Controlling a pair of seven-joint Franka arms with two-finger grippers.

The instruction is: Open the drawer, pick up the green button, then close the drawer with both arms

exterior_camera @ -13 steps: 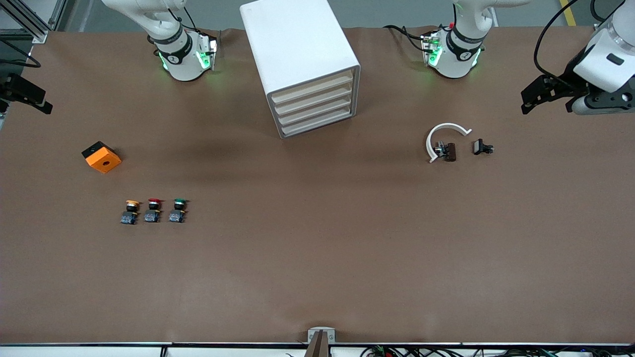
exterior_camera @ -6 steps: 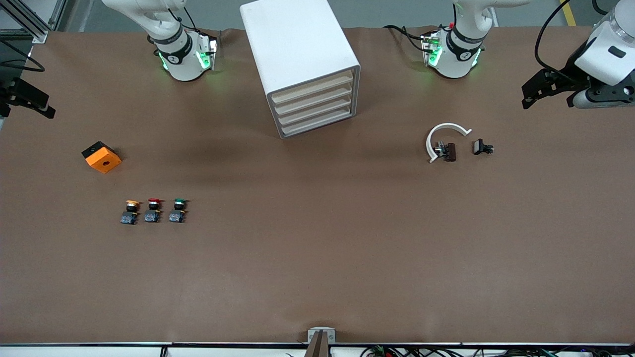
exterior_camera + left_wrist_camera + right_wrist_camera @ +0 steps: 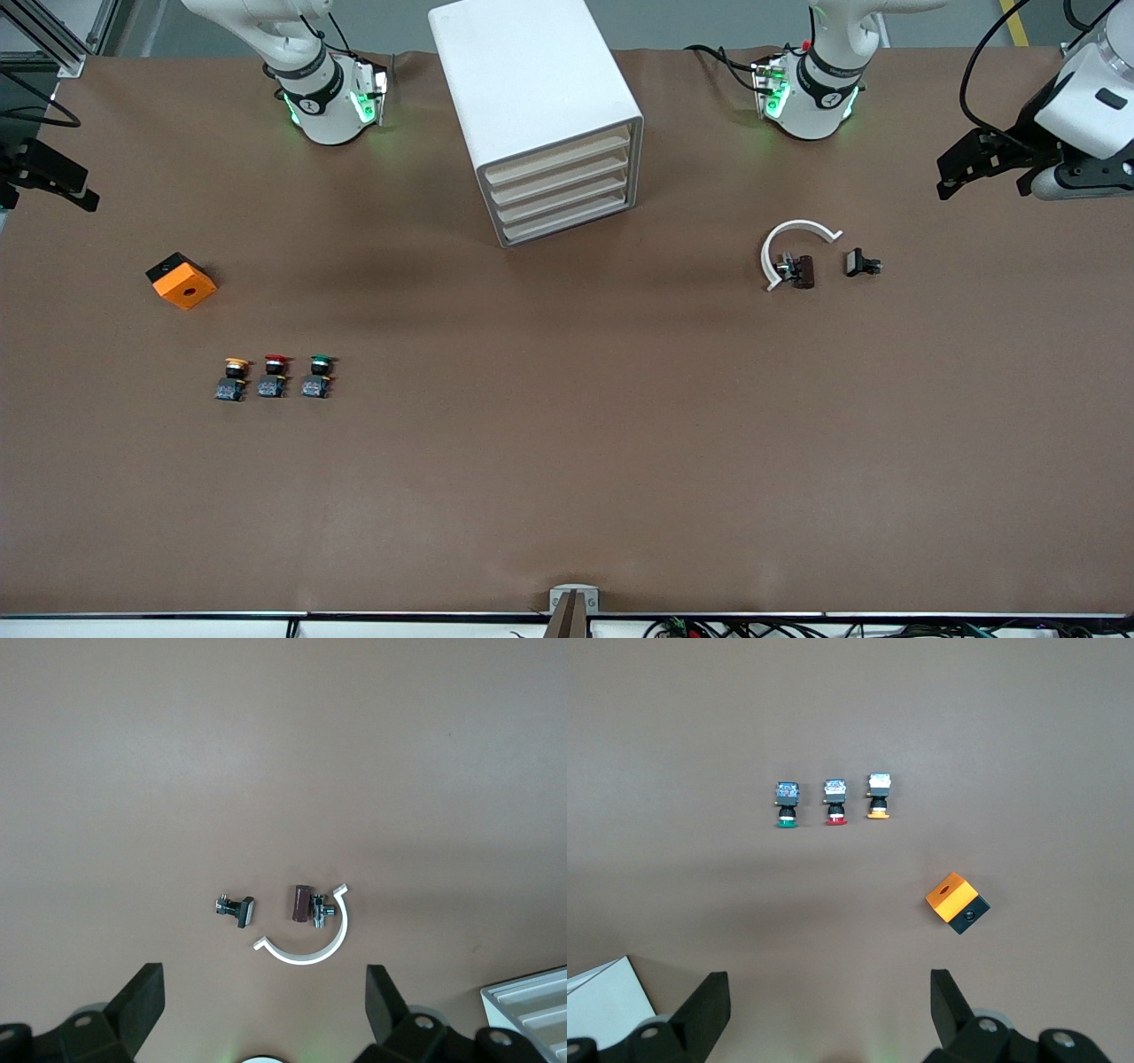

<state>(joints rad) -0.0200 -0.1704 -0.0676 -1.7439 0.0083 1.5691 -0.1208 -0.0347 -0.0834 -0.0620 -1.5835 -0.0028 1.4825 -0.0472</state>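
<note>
Both pincers gape wide and empty: left gripper point(image 3: 961, 173) at three o'clock, right gripper point(image 3: 53, 177) at nine. All four drawers point(image 3: 560, 182) sit shut; green button point(image 3: 317, 377) at eight. Nothing started; first reach the drawer.

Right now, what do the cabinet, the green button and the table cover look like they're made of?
Cabinet: likely molded plastic, smooth white shell with rounded corners. Green button: probably plastic, with a green cap, black body and blue base. Table cover: matte brown sheet without glare, perhaps paper or a mat; hard to say.
</note>
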